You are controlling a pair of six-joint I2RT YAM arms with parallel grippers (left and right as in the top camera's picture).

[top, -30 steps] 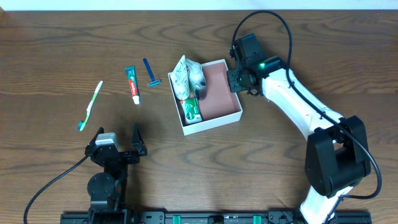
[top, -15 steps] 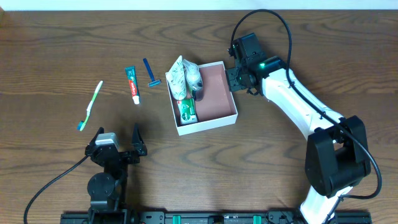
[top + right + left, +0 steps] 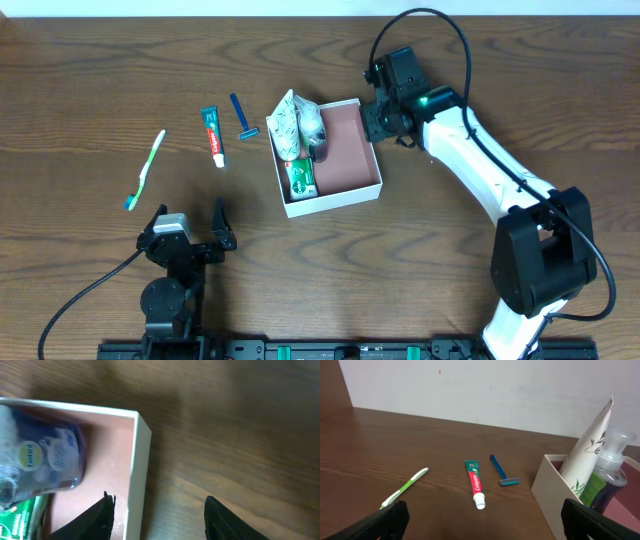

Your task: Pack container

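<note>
The container (image 3: 348, 155), a shallow white box with a pinkish-brown inside, sits mid-table and holds a white leaf-print tube (image 3: 285, 125), a pump bottle (image 3: 315, 125) and a green pack (image 3: 301, 178). My right gripper (image 3: 375, 122) is open at its far right corner. In the right wrist view it (image 3: 160, 520) straddles the container wall (image 3: 137, 470), one finger inside and one outside. A toothbrush (image 3: 146, 170), toothpaste (image 3: 213, 135) and blue razor (image 3: 241, 118) lie on the table to the left. My left gripper (image 3: 190, 210) is open and empty near the front edge.
The left wrist view shows the toothbrush (image 3: 404, 489), toothpaste (image 3: 475, 485) and razor (image 3: 501, 471) ahead of my left gripper (image 3: 487, 525), with the container wall (image 3: 552, 495) to the right. A white wall stands behind the table.
The container slid a little to the left with my right gripper at its corner, then stopped. The right gripper has since shifted slightly toward the far side. The left arm has not moved.
</note>
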